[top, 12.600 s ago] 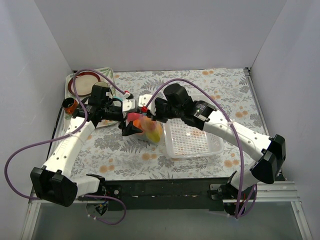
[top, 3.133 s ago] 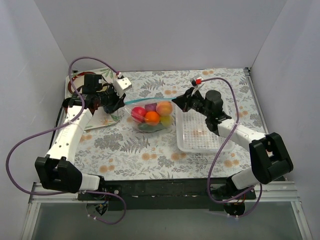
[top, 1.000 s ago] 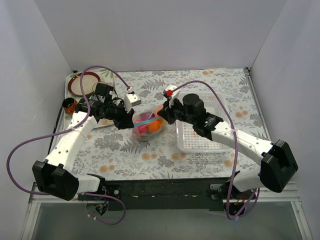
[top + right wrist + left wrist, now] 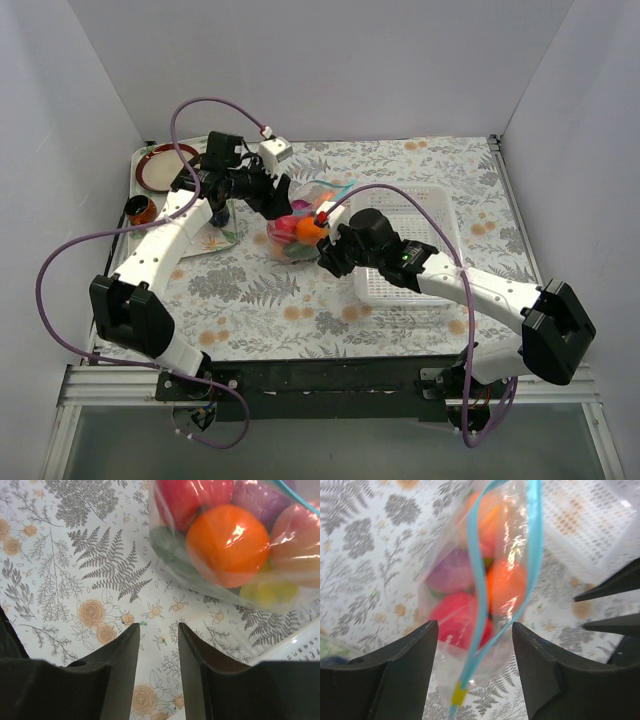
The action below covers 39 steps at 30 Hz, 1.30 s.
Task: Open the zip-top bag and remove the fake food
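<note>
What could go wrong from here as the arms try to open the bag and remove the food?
1. The left gripper straddles the blue strip of the zip-top bag with jaws apart; closing may pinch both sides and reseal the mouth.
2. The right gripper holds nothing, aimed at the table beside the fake food, so the unsupported bag might slump.

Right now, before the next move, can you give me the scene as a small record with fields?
zip-top bag: on the table next to the white mesh basket, blue zip strips parted mid-length
fake food: inside the bag
left claw: open, astride the zip end
right claw: open, empty, short of the bag
</note>
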{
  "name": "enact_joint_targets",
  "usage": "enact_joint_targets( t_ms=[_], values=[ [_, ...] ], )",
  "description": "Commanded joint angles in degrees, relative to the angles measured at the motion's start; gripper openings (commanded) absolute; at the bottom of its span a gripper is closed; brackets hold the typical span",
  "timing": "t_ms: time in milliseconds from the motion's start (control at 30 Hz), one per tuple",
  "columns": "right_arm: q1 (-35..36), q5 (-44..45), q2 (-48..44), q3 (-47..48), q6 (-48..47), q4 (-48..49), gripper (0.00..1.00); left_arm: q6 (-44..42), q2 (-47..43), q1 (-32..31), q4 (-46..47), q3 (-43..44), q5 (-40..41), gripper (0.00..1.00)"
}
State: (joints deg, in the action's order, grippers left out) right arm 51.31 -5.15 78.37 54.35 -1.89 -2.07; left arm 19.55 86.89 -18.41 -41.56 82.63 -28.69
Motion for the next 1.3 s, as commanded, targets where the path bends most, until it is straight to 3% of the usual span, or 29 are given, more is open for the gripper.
enact_joint_targets(
  t_ms=[0, 233, 400, 667, 800, 933, 1033, 1267],
  values=[
    [0.11, 2.95, -2.08, 0.05, -0.39, -0.57, 0.44, 0.22, -1.02, -0.22, -10.72, 6.14, -17.52, 0.55],
    [0.02, 12.17, -4.10, 6.38, -2.15, 3.63, 0.41, -1.62, -6.82, -0.13, -10.91, -0.45, -17.11, 0.42],
    [-0.07, 8.59, -0.50, 13.40, -2.33, 2.16, 0.41, -1.53, -9.89, -0.13, -11.35, -2.12, -16.49, 0.42],
    [-0.07, 8.92, -0.24, 10.78, -1.27, 4.61, 0.40, -1.71, -11.13, -0.13, -11.35, 3.85, -15.17, 0.40],
    [-0.24, 11.03, 3.54, 12.79, -2.15, 7.34, 0.37, 2.94, -12.62, -0.13, -1.03, 2.81, -7.81, 0.37],
    [-0.68, 13.32, 6.88, 14.82, -2.07, 11.63, 0.33, 7.69, -16.05, -0.04, 15.60, -6.66, 10.96, 0.34],
    [-1.39, 12.88, 9.51, 16.58, -1.98, 12.09, 0.31, 7.43, -16.49, 0.04, 23.97, -10.28, 18.98, 0.33],
    [-1.83, 10.16, 9.27, 17.46, -0.75, 12.53, 0.28, 7.08, -12.54, 1.28, 33.12, -17.59, 25.08, 0.33]
  ],
)
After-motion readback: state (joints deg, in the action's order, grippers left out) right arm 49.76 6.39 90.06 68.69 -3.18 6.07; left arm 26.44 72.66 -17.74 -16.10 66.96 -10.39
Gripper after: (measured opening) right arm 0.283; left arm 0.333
